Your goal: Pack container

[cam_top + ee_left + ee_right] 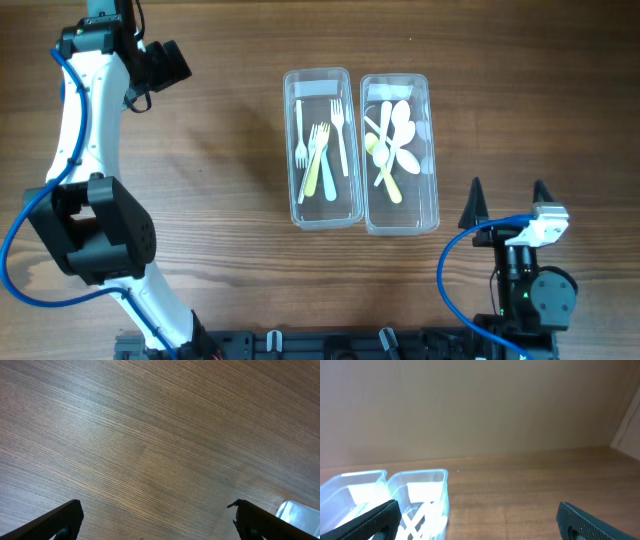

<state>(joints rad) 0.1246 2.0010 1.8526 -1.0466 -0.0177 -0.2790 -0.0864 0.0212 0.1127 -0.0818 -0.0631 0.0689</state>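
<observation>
The spoon container (434,150) and fork container (290,150) lay side by side mid-worktop (210,200), long axes fore-and-aft. The right pincer (507,203), spread and empty, sat nearer; the left pincer (156,512), also spread, was well apart

Left wrist: clear plastic container (300,512) clipped, just 1 corner in frame. Right wrist: 2 clear rectangular tubs (417,476) cut by bottom edge.
</observation>
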